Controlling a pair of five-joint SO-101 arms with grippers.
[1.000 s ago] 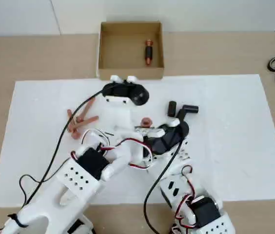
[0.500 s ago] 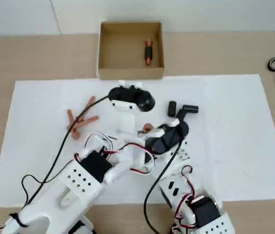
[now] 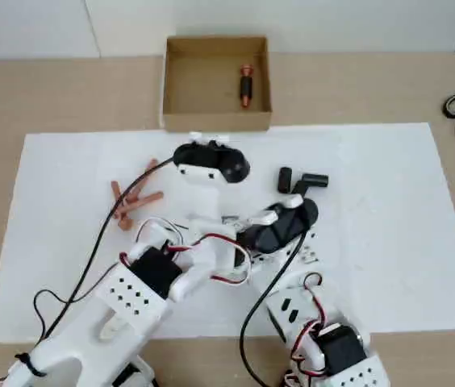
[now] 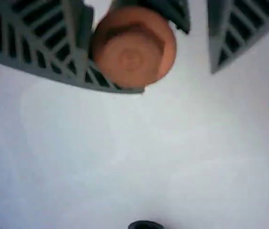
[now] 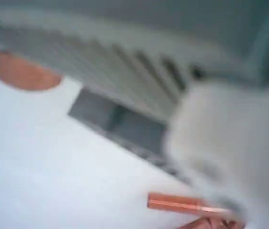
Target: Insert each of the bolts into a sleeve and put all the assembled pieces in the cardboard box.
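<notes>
So, in the last second my two arms have stayed close together over the white sheet [image 3: 389, 226]. From above, the right arm swung its wrist toward the left tool and then eased back a touch, while the left arm crept toward the two loose sleeves [image 3: 284, 175]. The bolt [image 4: 133, 45] went along with the right arm: its head was plain to see just beside the left tool's tip, and from above that tool now covers it. The left wrist camera has it end-on, head hard against one ribbed finger of the left tool [image 4: 172, 67], but with a gap to the other, so I judge the right tool clamped on the bolt. The right tool's own camera is smeared, with an orange blob at the tip.

What it means: this bolt is up off the sheet and held by the right tool, but I can make out no sleeve in either tool. Both sleeves lie untouched just beyond the left tool, on the side away from the right one. One assembled piece [image 3: 245, 85] lies in the cardboard box [image 3: 203, 85], well ahead of the right tool, and the spare bolts [image 3: 135, 197] lie heaped on its outer side. So the insertion is not yet made; a sleeve must be fetched first, I reckon.
</notes>
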